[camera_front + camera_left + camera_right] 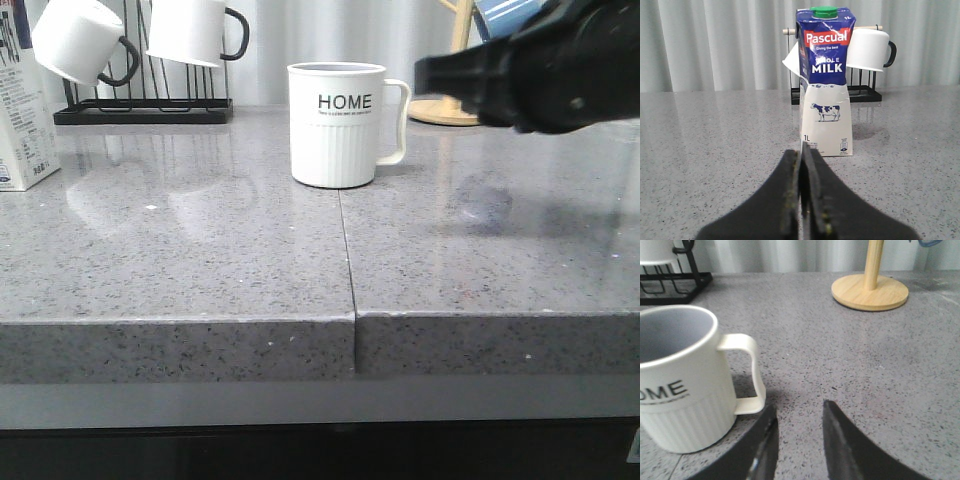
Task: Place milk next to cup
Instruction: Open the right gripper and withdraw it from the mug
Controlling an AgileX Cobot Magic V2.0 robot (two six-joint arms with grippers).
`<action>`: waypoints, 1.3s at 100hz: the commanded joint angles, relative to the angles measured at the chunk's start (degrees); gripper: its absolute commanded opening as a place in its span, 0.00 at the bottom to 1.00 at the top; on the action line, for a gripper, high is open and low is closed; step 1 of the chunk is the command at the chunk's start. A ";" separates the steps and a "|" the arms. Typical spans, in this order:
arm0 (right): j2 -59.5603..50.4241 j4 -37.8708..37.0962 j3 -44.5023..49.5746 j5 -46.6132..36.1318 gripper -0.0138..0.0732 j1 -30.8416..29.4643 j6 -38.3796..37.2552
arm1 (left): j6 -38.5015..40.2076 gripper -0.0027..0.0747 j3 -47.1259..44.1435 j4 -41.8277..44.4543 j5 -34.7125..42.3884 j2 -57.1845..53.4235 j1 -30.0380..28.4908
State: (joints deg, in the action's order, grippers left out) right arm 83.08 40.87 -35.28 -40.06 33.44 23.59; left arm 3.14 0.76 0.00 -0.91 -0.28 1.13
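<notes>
The milk (pixel 825 85), a tall white carton with a dark blue top and a cow picture, stands upright on the counter, a short way ahead of my left gripper (pixel 802 154), which is shut and empty. In the front view only the carton's edge (pixel 22 110) shows at the far left, and the left gripper is out of view. The cup (pixel 336 124), a white ribbed mug lettered "HOME", stands mid-counter with its handle to the right. My right gripper (pixel 428 76) hovers to the right of the cup. In the right wrist view it (pixel 799 412) is open and empty, just beside the cup's handle (pixel 747 375).
A black rack (pixel 145 110) with plain white mugs (pixel 80 40) stands at the back left, behind the milk (pixel 867 92). A wooden stand's round base (pixel 870 290) sits at the back right. A seam (pixel 347 250) splits the grey counter, whose front edge (pixel 320 320) is close.
</notes>
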 commanded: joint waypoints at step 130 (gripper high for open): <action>-49.29 -50.83 5.83 45.72 0.37 -31.03 -35.07 | 0.05 0.01 1.39 0.00 4.42 -1.81 0.13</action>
State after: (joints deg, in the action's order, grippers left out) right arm 37.84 -7.29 -28.20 5.92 2.85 -9.80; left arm 3.14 0.76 0.00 -0.91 -0.28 1.13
